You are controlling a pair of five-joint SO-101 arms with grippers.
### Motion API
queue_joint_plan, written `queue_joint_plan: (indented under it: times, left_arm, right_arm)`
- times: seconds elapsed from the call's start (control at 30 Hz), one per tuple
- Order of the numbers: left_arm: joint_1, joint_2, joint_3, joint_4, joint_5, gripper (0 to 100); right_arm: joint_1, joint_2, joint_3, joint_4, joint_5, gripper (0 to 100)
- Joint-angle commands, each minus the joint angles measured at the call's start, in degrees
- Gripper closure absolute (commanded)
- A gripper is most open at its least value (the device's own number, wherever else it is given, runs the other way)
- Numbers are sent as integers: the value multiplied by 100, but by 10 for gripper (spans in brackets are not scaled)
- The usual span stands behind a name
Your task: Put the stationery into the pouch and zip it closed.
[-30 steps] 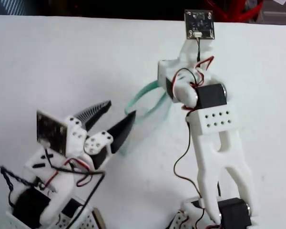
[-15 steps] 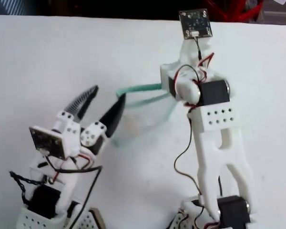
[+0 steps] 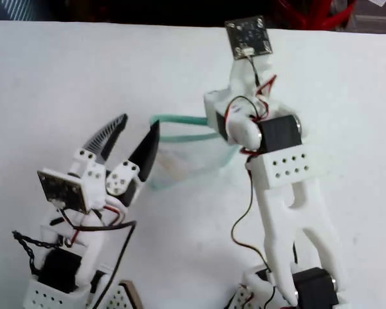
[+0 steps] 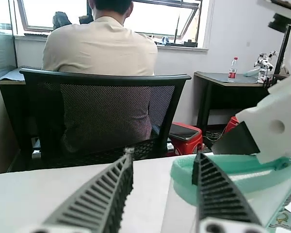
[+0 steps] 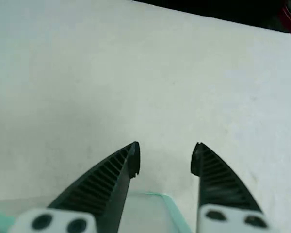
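The clear plastic pouch with a teal zip rim (image 3: 193, 154), on the white table (image 3: 64, 77), has just slid towards the left gripper (image 3: 138, 121) — jaws spread wide, holding nothing, one finger at its rim — while the right gripper (image 5: 167, 144), likewise spread, straddles the other end, probably readying its mouth.

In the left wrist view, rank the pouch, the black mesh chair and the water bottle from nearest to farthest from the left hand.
1. Pouch, right beside the left hand.
2. Black mesh chair, just past the table.
3. Water bottle, on the desk farther back.
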Motion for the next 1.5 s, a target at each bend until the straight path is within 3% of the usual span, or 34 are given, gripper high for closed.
queue_joint_plan:
  times: [0.0,0.13,0.33,0.5,0.63,0.8,0.93,1.17,1.33,1.47]
  left_arm:
    - [-13,75,554,26,18,790]
    - [13,75,598,26,18,792]
    - [13,75,598,26,18,793]
    - [13,75,607,26,18,793]
    - [13,75,607,26,18,793]
    - [13,92,615,26,18,793]
    - [13,92,615,26,18,793]
    - [-13,92,615,26,18,793]
    - [-13,92,615,26,18,793]
    - [-4,92,615,26,18,793]
  right_arm:
    - [-268,-180,-844,127,62,755]
    - [-233,-127,-2057,857,229,670]
    - [-154,-110,-3420,2141,1723,670]
    - [831,382,-3455,3029,1916,688]
    - [1991,716,-3226,3037,2031,729]
    - [2448,338,-2004,3046,3736,722]
    - [2308,-752,-18,2141,4352,707]
    - [1754,-3204,3736,-611,4378,693]
    - [1209,-4374,4325,-778,4378,694]
    - [901,-4479,4299,-796,4378,729]
